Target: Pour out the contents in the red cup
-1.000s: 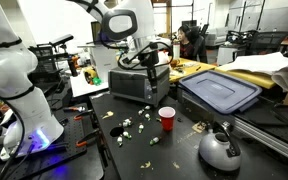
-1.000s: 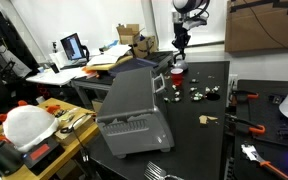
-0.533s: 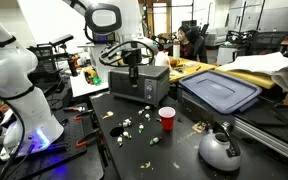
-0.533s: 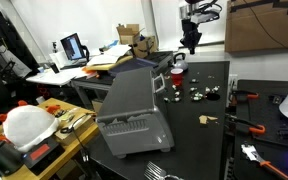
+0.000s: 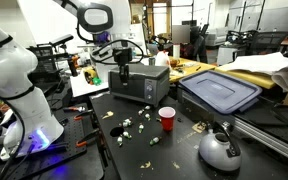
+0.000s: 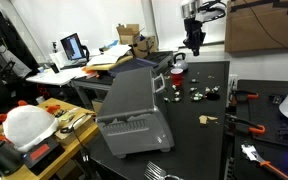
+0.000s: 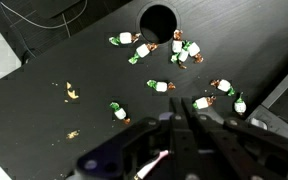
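The red cup (image 5: 167, 118) stands upright on the black table, also seen in an exterior view (image 6: 175, 68). The contents (image 5: 134, 126), small pale bits with green ends, lie scattered on the table beside it and show in the wrist view (image 7: 169, 86). In the wrist view a dark round opening (image 7: 159, 20) at the top edge is a hole in the table top. My gripper (image 5: 123, 72) hangs high above the table, left of the cup and apart from it (image 6: 195, 45). Its fingers (image 7: 177, 103) are shut and hold nothing.
A grey toaster oven (image 5: 139, 85) stands behind the cup and fills the foreground in an exterior view (image 6: 129, 110). A blue-lidded bin (image 5: 219, 92) and a silver kettle (image 5: 220, 150) are nearby. A white robot base (image 5: 14, 90) and red-handled tools (image 6: 249, 100) flank the table.
My gripper has moved sideways away from the red cup, toward the robot base side. The cup and the scattered bits have not moved.
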`<state>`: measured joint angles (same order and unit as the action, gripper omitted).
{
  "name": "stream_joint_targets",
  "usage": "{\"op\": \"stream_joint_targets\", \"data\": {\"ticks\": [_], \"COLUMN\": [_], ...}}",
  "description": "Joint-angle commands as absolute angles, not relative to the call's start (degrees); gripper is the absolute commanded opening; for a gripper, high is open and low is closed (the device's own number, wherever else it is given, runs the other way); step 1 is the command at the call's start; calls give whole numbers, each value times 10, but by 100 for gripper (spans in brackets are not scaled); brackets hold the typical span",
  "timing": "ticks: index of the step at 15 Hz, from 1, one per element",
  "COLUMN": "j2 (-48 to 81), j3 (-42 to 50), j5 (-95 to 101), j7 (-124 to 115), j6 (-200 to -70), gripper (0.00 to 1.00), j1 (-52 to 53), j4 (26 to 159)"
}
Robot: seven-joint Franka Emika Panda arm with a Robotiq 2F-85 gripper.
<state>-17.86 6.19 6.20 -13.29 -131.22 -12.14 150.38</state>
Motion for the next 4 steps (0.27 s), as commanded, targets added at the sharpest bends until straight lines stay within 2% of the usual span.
{"op": "stream_joint_targets", "data": {"ticks": [1, 3, 4], "j2": [-177, -169, -167], "j3": [56, 48, 45], "j5": [55, 50, 50], "j7": [-146, -167, -173], "j6": [-1305, -1296, -1296], "gripper": [16, 31, 34], "j1": [-120, -114, -112], "j4": [1504, 1504, 1504]}}
